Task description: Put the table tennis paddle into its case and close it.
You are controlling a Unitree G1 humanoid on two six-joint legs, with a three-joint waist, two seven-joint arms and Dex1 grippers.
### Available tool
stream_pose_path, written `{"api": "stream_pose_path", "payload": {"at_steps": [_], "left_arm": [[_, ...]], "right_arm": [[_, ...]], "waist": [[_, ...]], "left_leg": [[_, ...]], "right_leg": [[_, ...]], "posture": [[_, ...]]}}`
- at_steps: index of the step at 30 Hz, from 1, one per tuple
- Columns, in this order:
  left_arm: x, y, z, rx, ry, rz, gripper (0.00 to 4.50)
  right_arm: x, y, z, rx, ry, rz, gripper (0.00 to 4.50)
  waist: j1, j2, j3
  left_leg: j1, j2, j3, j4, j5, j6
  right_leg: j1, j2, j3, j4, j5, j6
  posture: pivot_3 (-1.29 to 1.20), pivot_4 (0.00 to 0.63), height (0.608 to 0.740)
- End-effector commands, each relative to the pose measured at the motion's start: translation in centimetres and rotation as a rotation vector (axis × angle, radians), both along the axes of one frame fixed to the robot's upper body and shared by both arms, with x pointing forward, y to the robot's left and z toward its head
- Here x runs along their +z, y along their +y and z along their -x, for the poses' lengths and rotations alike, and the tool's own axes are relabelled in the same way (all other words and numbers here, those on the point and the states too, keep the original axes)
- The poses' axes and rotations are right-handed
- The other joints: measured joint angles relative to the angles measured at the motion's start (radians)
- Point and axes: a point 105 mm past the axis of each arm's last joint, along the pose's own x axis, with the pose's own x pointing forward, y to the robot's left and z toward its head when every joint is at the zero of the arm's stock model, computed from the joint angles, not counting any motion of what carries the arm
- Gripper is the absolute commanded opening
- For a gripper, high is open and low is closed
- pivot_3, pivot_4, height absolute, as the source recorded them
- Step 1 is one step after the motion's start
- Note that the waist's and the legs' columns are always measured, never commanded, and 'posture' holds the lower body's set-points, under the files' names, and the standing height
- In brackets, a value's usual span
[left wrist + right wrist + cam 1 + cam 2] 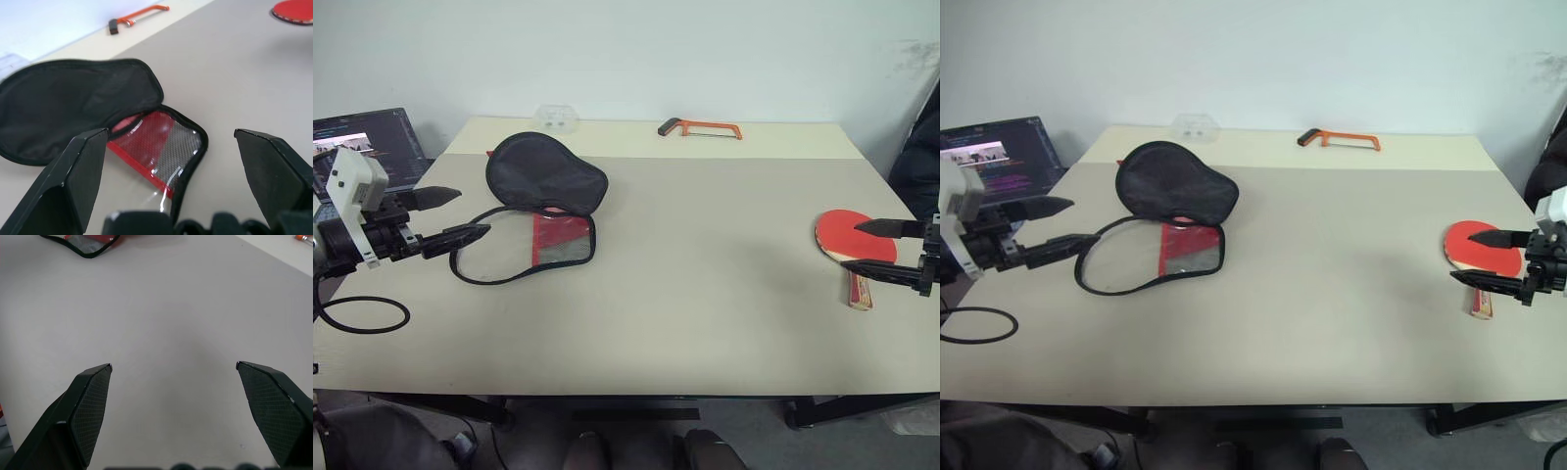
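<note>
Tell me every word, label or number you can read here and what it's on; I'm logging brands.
None can be read.
Laptop screen: lines of text, too small to read.
Case: no legible print on the sides showing.
Table tennis paddle, hacksaw: no readable marking.

You have a matt, smooth beige table (705,294) under everything. The case (546,174) is soft black cloth, dull on its upper flap; its lower half shows red fabric with black mesh and a glossy clear film (it catches the light). The paddle (855,235) has a matt red rubber face and a pale wooden handle. The hacksaw (700,128) has an orange painted frame. Your right claw's fingers (90,401) are black with a fine cross-hatched texture.
</note>
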Motion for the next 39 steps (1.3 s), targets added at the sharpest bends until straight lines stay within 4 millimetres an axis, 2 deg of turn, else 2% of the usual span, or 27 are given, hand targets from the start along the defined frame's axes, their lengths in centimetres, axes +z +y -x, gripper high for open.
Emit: {"api": "stream_pose_path", "payload": {"at_steps": [1,3,8,10,12,16,19,20,23,27,31,39], "left_arm": [[1.7,0.3,-0.3,0.033,-0.084,0.0,4.5],[1.8,0.3,-1.1,0.072,-0.12,0.008,4.5],[0.3,0.9,-2.4,0.21,-0.107,0.022,4.5],[-0.1,1.4,-3.0,0.327,-0.098,0.107,4.5],[-0.7,0.9,-3.1,0.415,-0.091,0.23,4.5],[-3.6,-0.5,-2.8,0.672,-0.092,0.417,4.5],[-5.5,0.2,-2.0,0.975,-0.099,0.536,4.5],[-6.4,0.5,-1.1,1.07,-0.081,0.55,4.5],[-7.5,0.2,1.0,1.189,-0.069,0.525,4.5],[-8.8,1.2,2.5,1.378,-0.028,0.503,4.5],[-10.1,0.8,2.0,1.427,0.029,0.515,4.5],[-10.7,-0.1,-0.4,1.426,0.072,0.552,4.5]], "right_arm": [[1.8,0.3,0.4,0.016,-0.065,-0.024,4.49],[1.7,0.6,0.4,0.028,-0.064,-0.032,4.49],[2.6,1.7,0.2,0.076,-0.101,-0.051,4.49],[2.8,2.2,0.3,0.101,-0.107,-0.058,4.49],[2.8,2.6,0.4,0.118,-0.112,-0.071,4.49],[2.0,3.8,-0.1,0.158,-0.088,-0.093,4.49],[1.2,4.4,-0.9,0.175,-0.062,-0.085,4.49],[1.1,4.9,-1.0,0.197,-0.052,-0.087,4.49],[1.0,5.8,-1.5,0.238,-0.034,-0.09,4.49],[0.9,6.6,-2.2,0.273,-0.023,-0.086,4.49],[1.0,7.5,-3.0,0.318,-0.016,-0.081,4.49],[1.0,8.8,-3.8,0.367,-0.015,-0.073,4.49]], "waist": [[0.0,0.0,0.0],[0.001,0.0,0.0],[0.0,0.0,0.0],[0.001,0.0,0.0],[0.002,0.0,0.0],[0.006,-0.001,0.0],[0.009,-0.002,0.0],[0.009,-0.003,0.001],[0.005,-0.004,0.001],[0.012,-0.005,0.001],[0.024,-0.005,0.001],[0.03,-0.006,0.001]], "left_leg": [[0.0,0.0,0.0,0.0,0.0,0.0],[0.0,0.0,-0.001,0.0,0.0,0.0],[0.0,0.0,0.0,0.001,0.0,0.0],[0.0,0.0,0.0,0.001,0.0,0.0],[0.0,0.0,-0.001,0.001,0.0,0.0],[-0.001,-0.001,-0.002,0.002,0.0,0.0],[-0.002,-0.001,-0.004,0.004,0.0,0.0],[-0.001,-0.001,-0.004,0.005,0.0,0.0],[0.0,-0.001,-0.004,0.006,0.0,0.0],[0.002,-0.002,-0.006,0.006,0.0,0.0],[0.003,-0.002,-0.006,0.007,0.0,0.0],[0.002,-0.002,-0.007,0.007,0.0,0.0]], "right_leg": [[0.0,0.0,0.0,0.0,0.0,0.0],[0.001,0.0,0.0,0.0,0.0,0.0],[0.001,0.0,0.0,0.0,0.0,0.001],[0.001,0.0,0.0,0.0,0.0,0.001],[0.001,0.0,0.0,0.001,0.0,0.001],[0.002,-0.001,-0.001,-0.001,0.003,-0.001],[0.003,0.0,-0.001,0.0,0.003,0.0],[0.004,0.0,-0.001,0.0,0.004,0.001],[0.005,0.001,0.0,0.0,0.004,0.001],[0.009,0.001,-0.002,-0.001,0.004,0.001],[0.011,0.0,-0.002,-0.002,0.004,0.002],[0.012,0.0,-0.003,-0.004,0.004,0.001]], "posture": [[0.0,0.15,0.74],[0.0,0.15,0.74],[0.0,0.15,0.74],[0.0,0.15,0.74],[0.0,0.15,0.74],[0.0,0.15,0.74],[0.0,0.15,0.74],[0.0,0.15,0.74],[0.0,0.15,0.74],[0.0,0.15,0.74],[0.0,0.15,0.74],[0.0,0.15,0.74]]}}
